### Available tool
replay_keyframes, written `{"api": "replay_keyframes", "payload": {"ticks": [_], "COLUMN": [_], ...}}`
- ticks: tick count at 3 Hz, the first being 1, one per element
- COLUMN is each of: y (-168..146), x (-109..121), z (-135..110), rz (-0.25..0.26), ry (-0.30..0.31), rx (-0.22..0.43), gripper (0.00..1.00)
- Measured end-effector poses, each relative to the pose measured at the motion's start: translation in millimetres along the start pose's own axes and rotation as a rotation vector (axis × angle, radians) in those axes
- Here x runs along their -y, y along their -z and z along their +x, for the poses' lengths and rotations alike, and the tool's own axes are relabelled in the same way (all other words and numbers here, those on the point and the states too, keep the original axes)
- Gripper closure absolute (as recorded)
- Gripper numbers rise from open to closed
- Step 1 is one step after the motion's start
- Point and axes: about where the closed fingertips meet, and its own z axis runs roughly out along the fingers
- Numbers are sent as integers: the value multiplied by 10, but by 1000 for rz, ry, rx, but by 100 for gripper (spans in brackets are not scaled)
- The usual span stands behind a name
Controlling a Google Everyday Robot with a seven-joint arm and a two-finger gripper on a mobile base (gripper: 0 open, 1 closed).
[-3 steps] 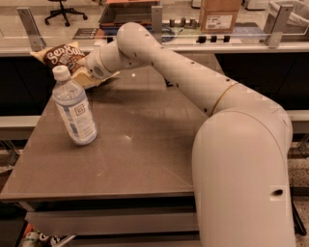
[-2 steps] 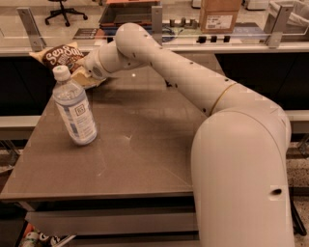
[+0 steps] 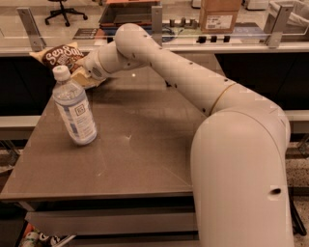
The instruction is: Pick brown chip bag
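The brown chip bag (image 3: 61,54), tan-yellow with a dark brown panel and white script, is tilted up at the table's far left corner. My gripper (image 3: 83,75) is at the bag's lower tan end, shut on it, and the bag still rests on the table top. The bottle's cap and the bag partly hide the gripper. My arm reaches from the right across the far half of the table.
A clear water bottle (image 3: 75,112) with a white cap stands upright on the brown table (image 3: 145,149), just in front of the gripper. Behind the table runs a counter with a cardboard box (image 3: 219,14) and metal posts (image 3: 29,26).
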Motion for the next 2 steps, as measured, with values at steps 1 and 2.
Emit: {"api": "replay_keyframes", "payload": {"ticks": [1,2], "y": [3,5], "x": [1,1], "z": [-6,-10], "rz": [0,0], "ry": [0,0], "rx": [0,0], "gripper": [100,100]}}
